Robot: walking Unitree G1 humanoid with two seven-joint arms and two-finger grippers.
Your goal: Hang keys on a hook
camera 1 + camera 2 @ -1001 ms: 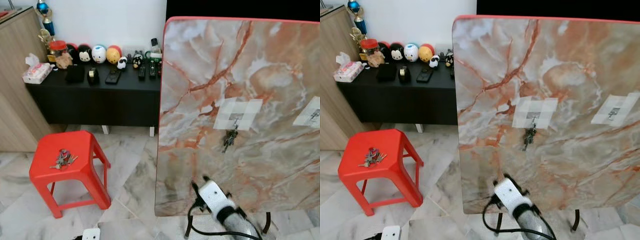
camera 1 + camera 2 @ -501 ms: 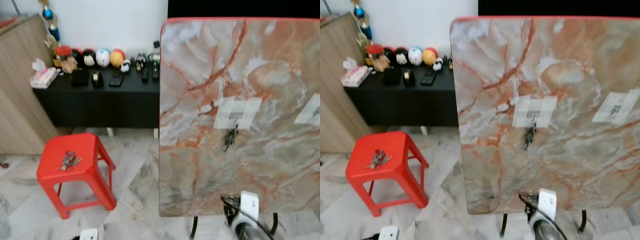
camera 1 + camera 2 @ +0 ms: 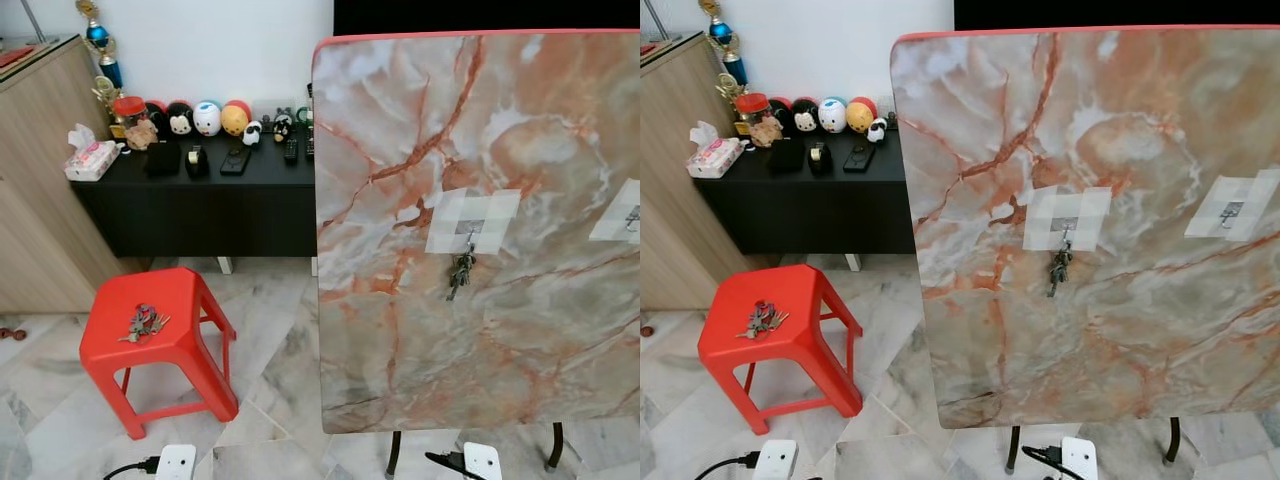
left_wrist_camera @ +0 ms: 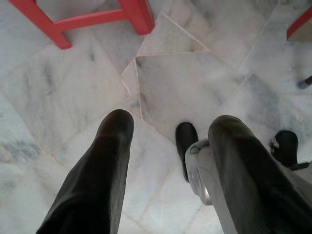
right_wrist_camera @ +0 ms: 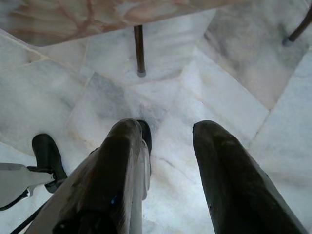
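While one bunch of keys (image 3: 461, 272) already hangs from the taped hook (image 3: 470, 231) on the upright marble board (image 3: 400, 330), the loose keys (image 3: 144, 322) lie on the red stool (image 3: 110, 345), well left of that board. Seen from the left wrist, the left gripper (image 4: 168, 129) hangs low with fingers spread and empty, the stool's legs (image 4: 141, 14) just ahead, so this arm looks nearer. Right gripper (image 5: 165, 131), fingers likewise apart, hangs over floor near the board's leg (image 5: 140, 51).

Even, bright indoor light; head views sharp, no motion blur. Soft shadow under the red stool (image 3: 155, 340) and below the black table (image 3: 200, 205); mild sheen on the marble floor (image 3: 890, 400). Wrist views: floor in focus, near black fingers (image 4: 97, 175) soft, slightly blurred.
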